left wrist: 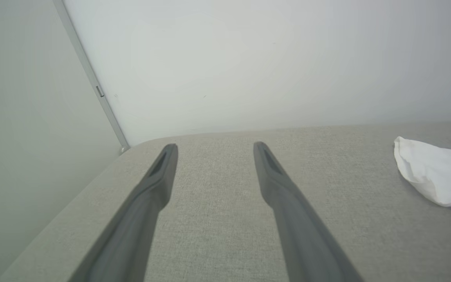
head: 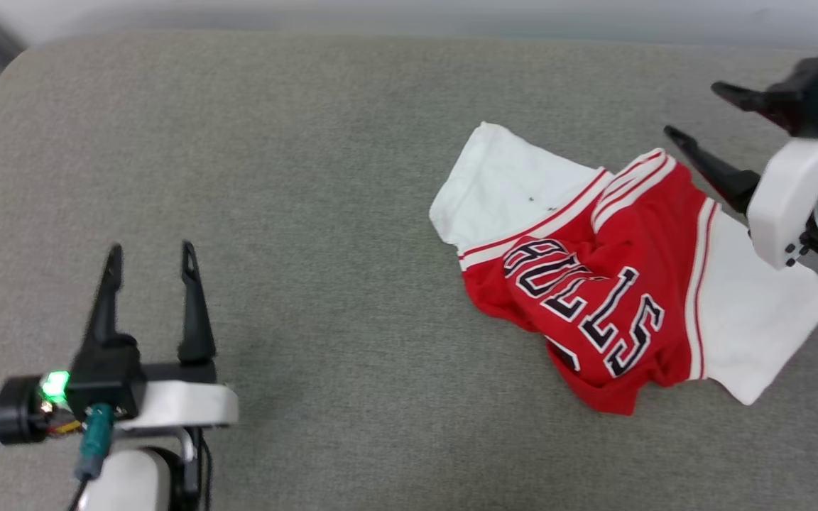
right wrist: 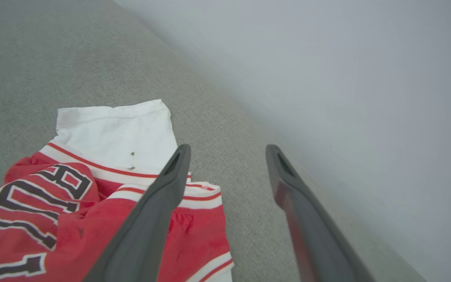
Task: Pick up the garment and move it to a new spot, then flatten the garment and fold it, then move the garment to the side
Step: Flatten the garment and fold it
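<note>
Garment (head: 629, 277): position?
— Crumpled heap on grey cushion (head: 274, 177), right of centre in head view. Red body bunched, lettering up, a white sleeve (head: 501, 184) at each end.

Entries left to right?
— Left gripper (head: 151, 247): lower left, fingers spread, nothing between, well apart from cloth. Then garment. Right gripper (head: 691, 108): far right, jaws wide, empty, just beside the heap's right-hand end.

Long axis?
— Sleeve to sleeve, upper left to lower right. Lies left of and below right gripper. Right arm nearer by far, so probably better placed for a flattening pull.

View by view?
— Head view: both sleeves, whole lettering. Left wrist view: end of one sleeve at right edge, pale wall (left wrist: 249, 58) behind. Right wrist view: close on far sleeve and striped trim, one finger crossing red cloth, gap over bare cushion. No contact.
</note>
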### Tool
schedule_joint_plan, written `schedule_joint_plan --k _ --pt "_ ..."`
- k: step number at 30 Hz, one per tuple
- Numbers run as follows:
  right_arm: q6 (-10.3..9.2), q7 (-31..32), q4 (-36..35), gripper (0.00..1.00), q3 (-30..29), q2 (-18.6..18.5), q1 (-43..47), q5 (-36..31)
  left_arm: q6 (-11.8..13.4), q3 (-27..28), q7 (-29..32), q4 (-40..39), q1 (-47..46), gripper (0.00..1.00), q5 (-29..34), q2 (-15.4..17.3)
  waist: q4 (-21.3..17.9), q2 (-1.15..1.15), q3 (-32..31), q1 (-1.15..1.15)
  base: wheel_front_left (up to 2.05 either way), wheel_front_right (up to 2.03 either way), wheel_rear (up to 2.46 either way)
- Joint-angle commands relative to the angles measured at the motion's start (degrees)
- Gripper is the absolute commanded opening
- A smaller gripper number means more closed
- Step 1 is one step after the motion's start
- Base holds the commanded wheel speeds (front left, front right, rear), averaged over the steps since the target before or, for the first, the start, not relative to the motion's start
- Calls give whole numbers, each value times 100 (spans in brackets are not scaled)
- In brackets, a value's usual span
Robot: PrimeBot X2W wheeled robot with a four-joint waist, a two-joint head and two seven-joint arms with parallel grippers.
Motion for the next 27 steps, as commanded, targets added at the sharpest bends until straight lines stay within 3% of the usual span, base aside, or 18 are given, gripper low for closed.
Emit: schedule_joint_plan --k 1,5,9,16,22,27 --pt "-5 -366 -7 100 -267 -19 260 -183 -80 38 -14 13 -218 100 34 156 -213 0 -172 0 0 0 0" --pt "-4 -1289 -55 100 -1370 148 886 -717 -406 32 -13 272 -705 100 26 519 -434 0 -235 0 0 0 0" --pt "-4 -1778 -263 100 -2749 602 1749 -1439 -694 -43 151 509 -1424 100 76 863 -660 0 -225 0 0 0 0" --pt "-4 -1957 -1620 100 -4983 1978 3561 -2816 -1138 -318 877 706 -2818 100 228 1364 -1056 0 -76 0 0 0 0" --pt "-4 -1974 -2681 100 -5934 3019 4736 -3373 -1413 -911 1900 915 -4062 100 94 1693 -1262 0 118 0 0 0 0" --pt "-4 -1977 -3135 100 -6126 3488 5298 -3531 -1441 -2107 3244 1312 -5081 100 -725 1998 -1379 0 288 0 0 0 0"
